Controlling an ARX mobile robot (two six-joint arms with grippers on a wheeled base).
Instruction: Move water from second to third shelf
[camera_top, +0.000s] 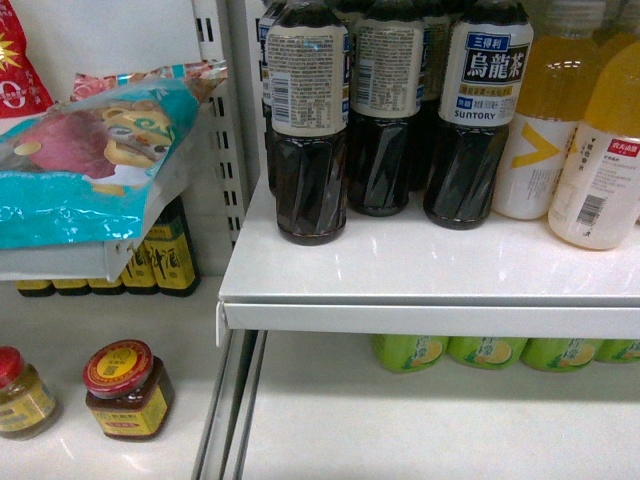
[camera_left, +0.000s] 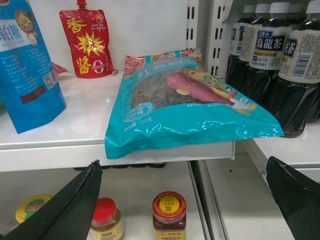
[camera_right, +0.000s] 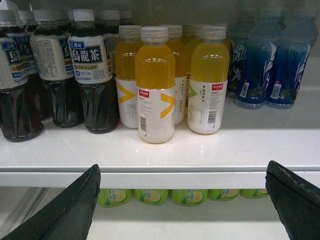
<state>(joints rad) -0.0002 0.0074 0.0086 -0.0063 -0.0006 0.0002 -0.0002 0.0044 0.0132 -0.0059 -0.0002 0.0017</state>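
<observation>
At the far left, a blue bag (camera_left: 25, 65) and a red pouch (camera_left: 85, 42) stand on the left-hand shelf. A teal snack packet (camera_left: 185, 110) lies flat beside them, its near edge hanging out past the shelf lip. Small lidded jars (camera_left: 169, 215) sit on the level below. The left claw (camera_left: 182, 165) hangs before this bay with its fingers wide apart and nothing between them. Right of the slotted upright (camera_top: 225, 150), the white shelf (camera_top: 400, 270) carries a block of dark tea bottles (camera_top: 310, 120) with cream labels, then yellow drink bottles (camera_right: 155, 85), then blue-wrapped bottles (camera_right: 265, 65) at the far right. Green-labelled bottles (camera_right: 190, 196) lie on the level beneath. The right claw (camera_right: 182, 167) faces the yellow ones, also spread open and empty. Where the water is cannot be told from these views; its place must still be found. A full plastic bottle should be fairly heavy, with thin walls that give under a hard squeeze and a slick label. The best hold is likely around the ribbed middle of the body, level and firm but not crushing. The bottles stand touching in tight rows, so there is little room for a finger between neighbours. The bare strip along the shelf's near edge is the open room, and the shelf lip and the overhanging packet are the edges to clear.
</observation>
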